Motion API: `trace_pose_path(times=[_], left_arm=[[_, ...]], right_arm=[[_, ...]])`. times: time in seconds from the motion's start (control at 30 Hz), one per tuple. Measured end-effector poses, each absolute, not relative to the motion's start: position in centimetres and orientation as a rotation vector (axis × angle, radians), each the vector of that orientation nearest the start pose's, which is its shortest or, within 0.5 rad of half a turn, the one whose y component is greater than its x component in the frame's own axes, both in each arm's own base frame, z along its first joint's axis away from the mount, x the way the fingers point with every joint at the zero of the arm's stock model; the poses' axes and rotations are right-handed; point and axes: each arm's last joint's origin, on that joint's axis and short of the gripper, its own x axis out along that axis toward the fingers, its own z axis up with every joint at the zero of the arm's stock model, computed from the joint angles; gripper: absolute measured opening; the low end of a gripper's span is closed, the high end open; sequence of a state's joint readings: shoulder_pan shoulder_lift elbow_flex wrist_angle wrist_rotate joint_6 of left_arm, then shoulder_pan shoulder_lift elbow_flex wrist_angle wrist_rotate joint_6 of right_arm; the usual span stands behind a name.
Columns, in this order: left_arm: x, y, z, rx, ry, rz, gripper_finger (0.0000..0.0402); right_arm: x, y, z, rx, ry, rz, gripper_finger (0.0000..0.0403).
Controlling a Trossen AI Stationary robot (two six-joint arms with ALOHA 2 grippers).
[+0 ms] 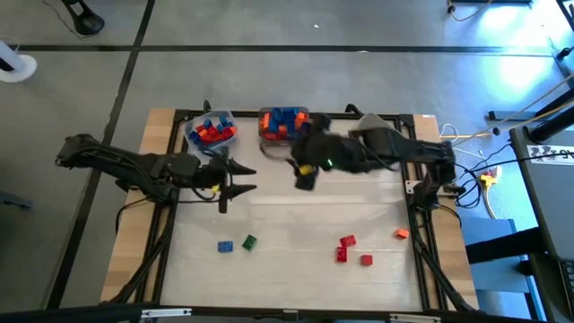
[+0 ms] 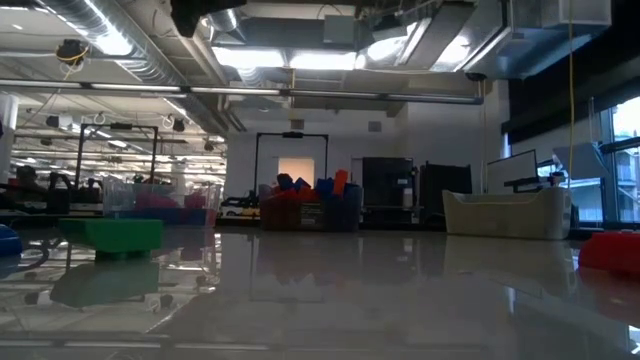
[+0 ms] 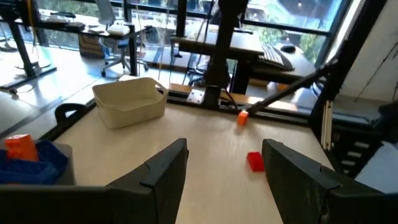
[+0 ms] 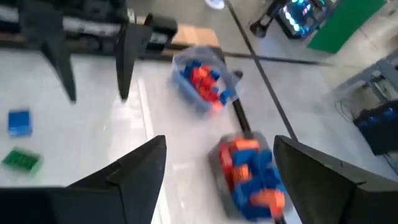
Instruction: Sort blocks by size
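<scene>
Left tool [image 1: 235, 178]: fingers apart and holding nothing, poised over the worktop [image 1: 296, 229] just in front of the left bin [image 1: 212, 132].
Right tool [image 1: 303, 176]: jaws spread wide and empty, over the worktop just in front of the middle bin [image 1: 282, 126]; the view is blurred here.
Loose blocks against the tools: all lie on the front part of the worktop, well apart from both tools. A blue block [image 1: 224, 246] and a green block [image 1: 249, 241] sit side by side in front of the left tool. Three red blocks [image 1: 346, 248] cluster in front of the right tool, and an orange block [image 1: 402, 233] lies beyond them, near the worktop's right edge.
Sorted blocks: the left bin holds red and blue blocks; the middle bin holds orange and blue blocks [image 4: 252, 174] heaped together.
Around: a cream empty bin [image 3: 130, 101] stands at the back right corner of the worktop, on the far side of the middle bin from the left bin.
In the way: nothing lies between either tool and the loose blocks.
Look of the blocks: small, studded, bright plastic; sizes are too small to tell apart from above.
</scene>
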State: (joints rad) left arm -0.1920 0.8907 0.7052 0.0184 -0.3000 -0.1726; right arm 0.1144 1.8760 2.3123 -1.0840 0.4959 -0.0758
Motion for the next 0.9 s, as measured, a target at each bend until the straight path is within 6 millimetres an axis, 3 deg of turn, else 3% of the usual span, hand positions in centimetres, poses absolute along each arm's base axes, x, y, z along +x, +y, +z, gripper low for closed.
trace_pose_path(times=[0.3,0.47,0.6,0.77,0.9], left_arm=[[21.0,-5.0,28.6,-0.088,0.116,0.031,0.0196],[21.3,-5.3,27.3,-0.102,0.073,0.02,0.0196],[21.5,-5.4,27.0,-0.11,0.072,0.021,0.0196],[21.5,-5.4,27.0,-0.133,0.072,0.021,0.0196],[21.5,-5.4,27.1,-0.137,0.066,0.021,0.0196]], right_arm=[[31.3,11.4,45.4,-0.296,0.735,-0.381,0.0294],[27.6,15.8,44.7,-0.288,0.752,-0.39,0.0294],[25.8,19.0,43.7,-0.253,0.745,-0.321,0.0294],[24.2,21.4,41.1,-0.229,0.797,-0.3,0.0294],[23.2,22.1,38.2,-0.188,0.881,-0.318,0.0294]])
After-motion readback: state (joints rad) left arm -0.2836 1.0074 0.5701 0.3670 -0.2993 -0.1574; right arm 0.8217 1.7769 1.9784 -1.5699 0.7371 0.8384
